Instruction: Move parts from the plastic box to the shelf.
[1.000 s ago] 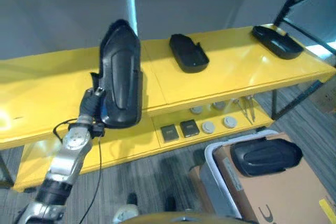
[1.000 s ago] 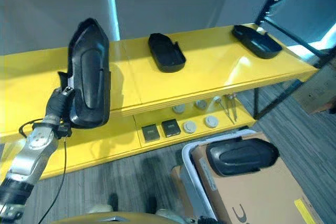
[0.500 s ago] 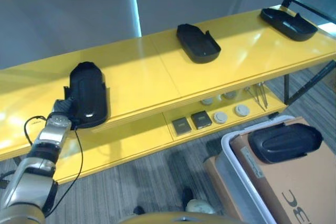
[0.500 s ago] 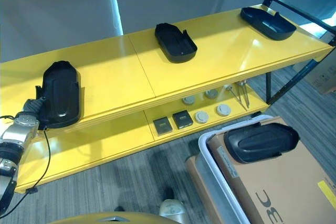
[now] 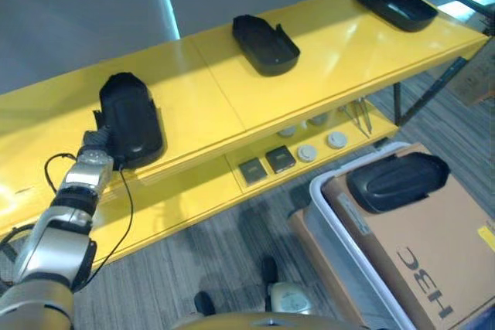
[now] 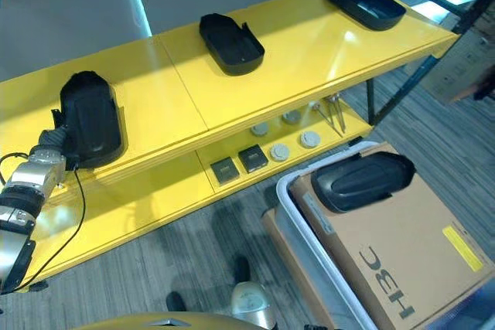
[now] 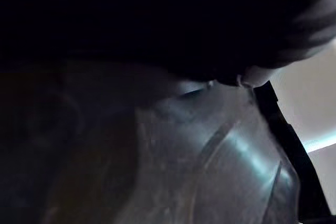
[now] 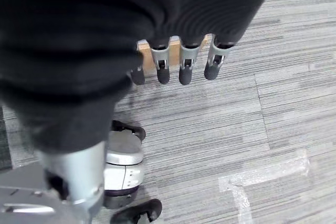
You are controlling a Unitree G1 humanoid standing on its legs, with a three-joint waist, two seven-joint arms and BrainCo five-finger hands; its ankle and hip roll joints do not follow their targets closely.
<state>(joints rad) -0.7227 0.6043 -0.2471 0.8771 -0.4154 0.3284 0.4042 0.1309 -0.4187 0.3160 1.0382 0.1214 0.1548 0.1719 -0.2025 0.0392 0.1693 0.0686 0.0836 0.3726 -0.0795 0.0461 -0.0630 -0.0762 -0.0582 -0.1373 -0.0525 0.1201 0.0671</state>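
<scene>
Left eye view: plastic box (image 5: pixel 329 214) on the floor holds a cardboard carton (image 5: pixel 433 253), one black part (image 5: pixel 397 181) on top. Shelf (image 5: pixel 201 98) top carries three black moulded parts: near part (image 5: pixel 130 118) at the left front edge, glossy, dome up; left hand (image 5: pixel 94 141) at its edge, grip can't tell. Middle part (image 5: pixel 265 44) and far part (image 5: pixel 390 5) lie hollow up. Right hand (image 8: pixel 181 59) hangs over floor, fingers relaxed, empty.

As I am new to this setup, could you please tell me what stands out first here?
The long yellow shelf carries three black moulded plastic parts, the nearest part with the left hand at its edge, though whether it grips the part can't be told. A fourth black part rests on brown cardboard in the white plastic box.
</scene>
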